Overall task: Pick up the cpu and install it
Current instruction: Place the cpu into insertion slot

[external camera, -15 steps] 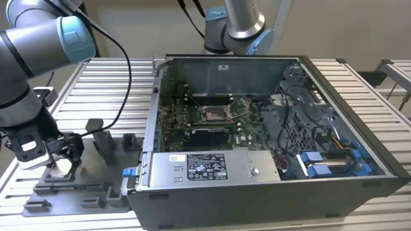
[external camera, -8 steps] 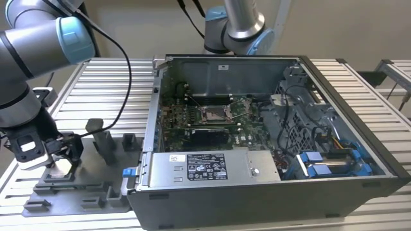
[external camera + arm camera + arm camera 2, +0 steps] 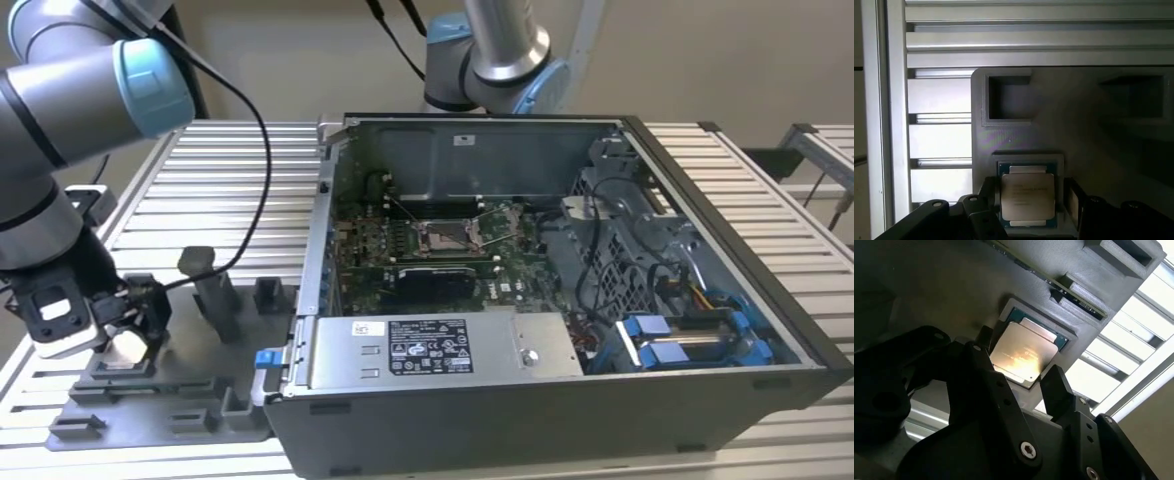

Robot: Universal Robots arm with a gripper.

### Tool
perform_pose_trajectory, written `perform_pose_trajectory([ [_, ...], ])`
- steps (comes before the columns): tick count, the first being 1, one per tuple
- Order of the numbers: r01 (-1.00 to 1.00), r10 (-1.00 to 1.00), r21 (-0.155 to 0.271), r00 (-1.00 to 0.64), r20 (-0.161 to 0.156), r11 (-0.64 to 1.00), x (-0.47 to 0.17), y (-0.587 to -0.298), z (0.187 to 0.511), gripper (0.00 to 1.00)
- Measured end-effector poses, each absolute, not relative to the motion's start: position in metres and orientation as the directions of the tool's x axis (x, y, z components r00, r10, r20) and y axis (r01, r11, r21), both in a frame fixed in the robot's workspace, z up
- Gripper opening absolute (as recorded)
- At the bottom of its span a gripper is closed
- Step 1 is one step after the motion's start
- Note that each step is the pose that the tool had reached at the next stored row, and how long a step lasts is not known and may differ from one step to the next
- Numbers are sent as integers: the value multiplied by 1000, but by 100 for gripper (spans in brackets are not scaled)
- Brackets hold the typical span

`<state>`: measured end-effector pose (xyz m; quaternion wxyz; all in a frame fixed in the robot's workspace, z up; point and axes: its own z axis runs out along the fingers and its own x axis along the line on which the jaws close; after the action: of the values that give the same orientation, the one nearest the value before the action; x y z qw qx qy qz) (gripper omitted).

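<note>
- Exterior view, about 8 o'clock in frame: the grey arm's black two-finger gripper [image 3: 110,335] hangs low over a dark grey moulded fixture tray [image 3: 187,410] on the ribbed aluminium table [image 3: 200,200].
- The cpu [image 3: 1027,196], a small flat square chip with a silvery metal top and green edge, lies face up in a square recess of that tray.
- First wrist view: cpu sits straight below the gripper, centred between the two black fingers [image 3: 1072,199], one at each of two opposite edges.
- Gripper spread wide, holding nothing. A sliver of tray shows between each finger and the chip, so judged not clamped.
- Chip near square, no real long axis. Its edges run parallel to the finger faces.
- Exterior view, 3 o'clock from the gripper: open dark grey computer case [image 3: 534,420].
- Dark square socket with metal frame [image 3: 447,237] sits at roughly 2 o'clock, well apart from the cpu.
</note>
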<state>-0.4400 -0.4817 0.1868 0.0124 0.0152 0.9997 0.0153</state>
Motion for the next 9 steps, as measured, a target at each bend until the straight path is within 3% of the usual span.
perform_pose_trajectory([
  [9,30,31,31,-999,-24,999,-440,-482,185,100],
])
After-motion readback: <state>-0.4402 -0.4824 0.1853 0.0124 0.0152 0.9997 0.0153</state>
